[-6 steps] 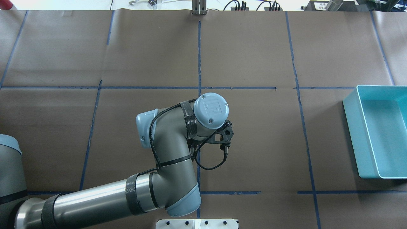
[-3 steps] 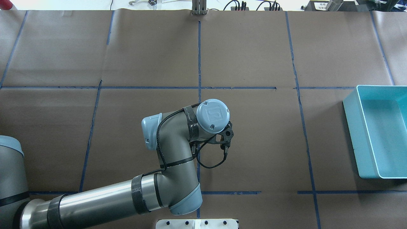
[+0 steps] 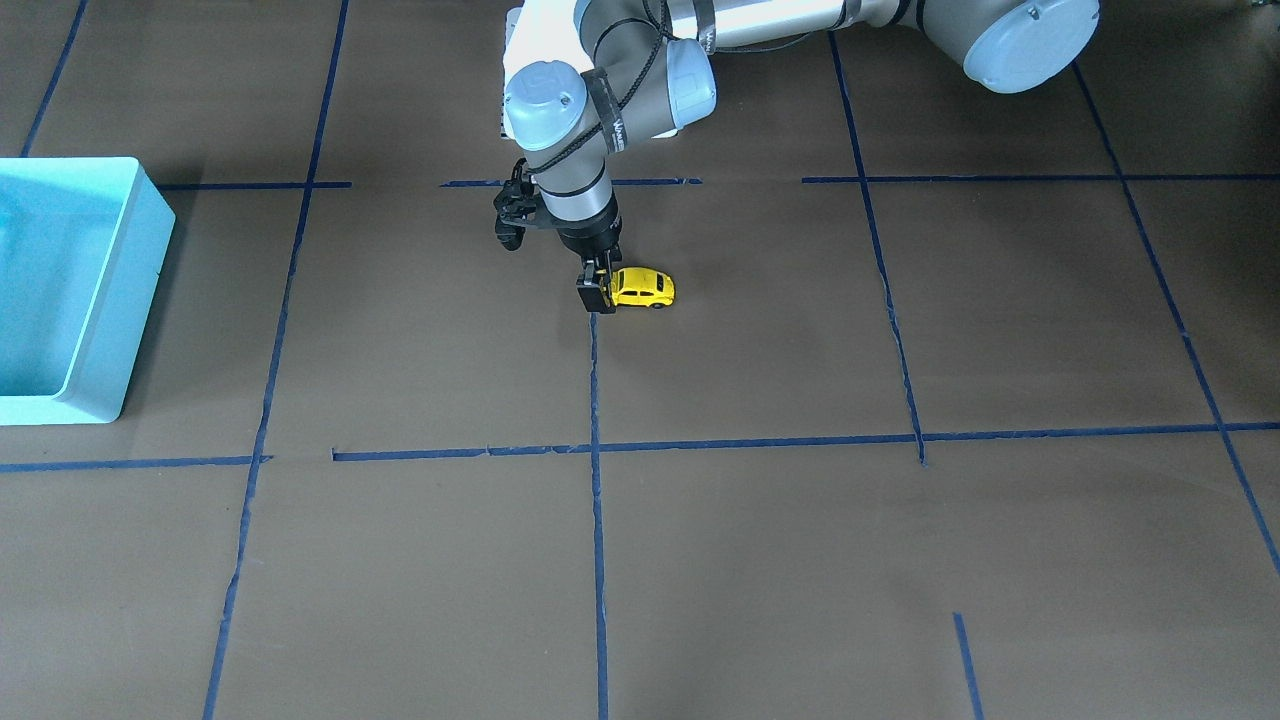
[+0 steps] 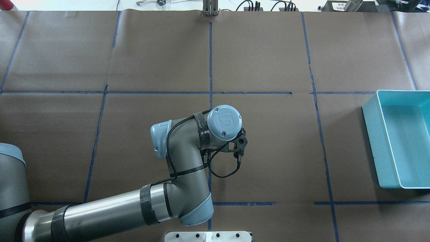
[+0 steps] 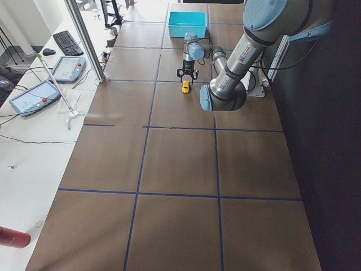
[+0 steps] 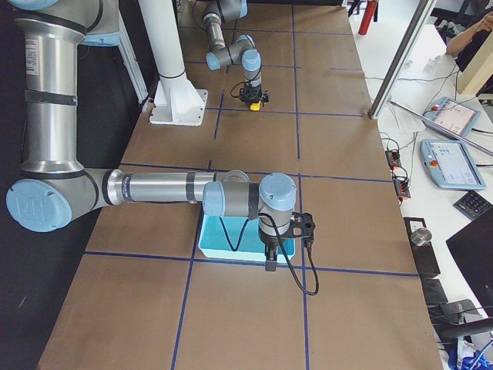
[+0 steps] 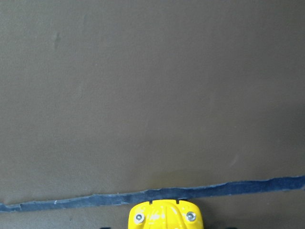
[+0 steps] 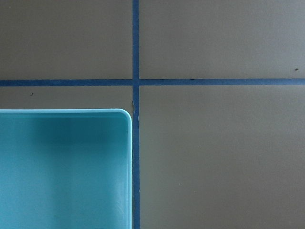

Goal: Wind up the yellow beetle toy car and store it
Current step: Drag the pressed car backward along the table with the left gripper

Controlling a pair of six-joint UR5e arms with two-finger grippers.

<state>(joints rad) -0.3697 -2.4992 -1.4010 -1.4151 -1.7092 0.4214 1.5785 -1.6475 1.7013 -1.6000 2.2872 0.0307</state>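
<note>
The yellow beetle toy car [image 3: 645, 288] stands on its wheels on the brown table, near a blue tape line. My left gripper [image 3: 598, 295] points straight down at the car's end nearest the bin, with its fingers around that end. I cannot tell whether they press on it. The left wrist view shows only the car's rounded end [image 7: 165, 217] at the bottom edge. In the overhead view my left wrist [image 4: 224, 126] hides the car. My right gripper [image 6: 271, 258] hangs over the edge of the light blue bin [image 6: 223, 245]. I cannot tell whether it is open or shut.
The light blue bin [image 4: 373, 141] sits at the table's right side and looks empty; its corner shows in the right wrist view [image 8: 62, 167]. Blue tape lines [image 3: 595, 450] cross the brown table cover. A white base plate [image 4: 208, 236] is at the near edge.
My left wrist moved a little toward the robot's side and sank lower between one second and half a second ago. Since then it has barely moved.
</note>
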